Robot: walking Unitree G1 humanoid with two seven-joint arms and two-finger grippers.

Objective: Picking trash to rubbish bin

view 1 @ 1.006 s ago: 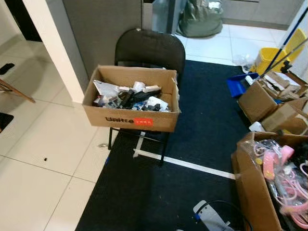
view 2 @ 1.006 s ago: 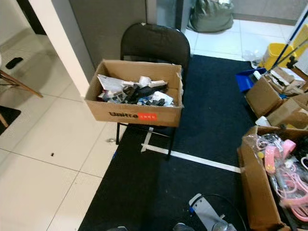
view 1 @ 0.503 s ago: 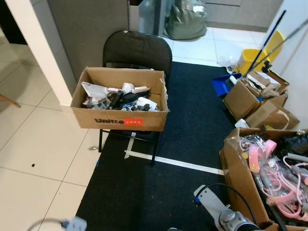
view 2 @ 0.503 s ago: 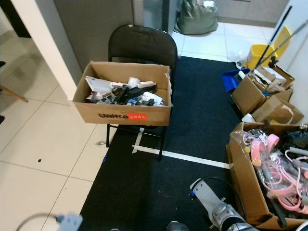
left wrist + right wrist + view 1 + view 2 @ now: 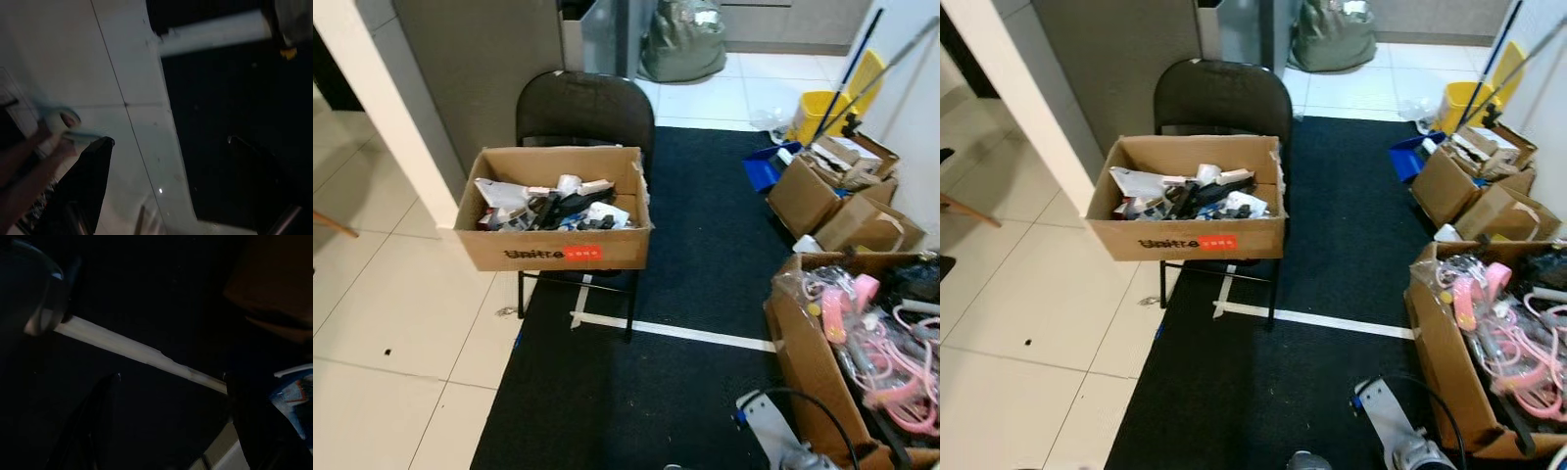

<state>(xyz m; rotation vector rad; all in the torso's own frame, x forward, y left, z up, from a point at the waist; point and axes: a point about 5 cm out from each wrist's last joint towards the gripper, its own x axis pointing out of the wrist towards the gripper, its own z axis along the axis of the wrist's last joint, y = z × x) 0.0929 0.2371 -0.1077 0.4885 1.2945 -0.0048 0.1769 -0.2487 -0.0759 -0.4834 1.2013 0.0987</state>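
We see a black folding chair (image 5: 584,103) bearing a cardboard box (image 5: 555,254), standing on a black mat (image 5: 705,284) over white tiles (image 5: 401,313).

Brown cardboard box (image 5: 553,245) with black lettering and a red label, sitting on a black chair (image 5: 585,103). Black mat (image 5: 705,284) with a white tape stripe (image 5: 675,331), off-white floor tiles (image 5: 382,323). At 1 o'clock there's a yellow bucket (image 5: 819,110) and blue dustpan (image 5: 762,168). Pink exercise bands at 4 o'clock.

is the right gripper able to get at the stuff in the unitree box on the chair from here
Probably not yet. The right arm hangs low over the black mat, well short of the cardboard box on the folding chair; nothing blocks the way.
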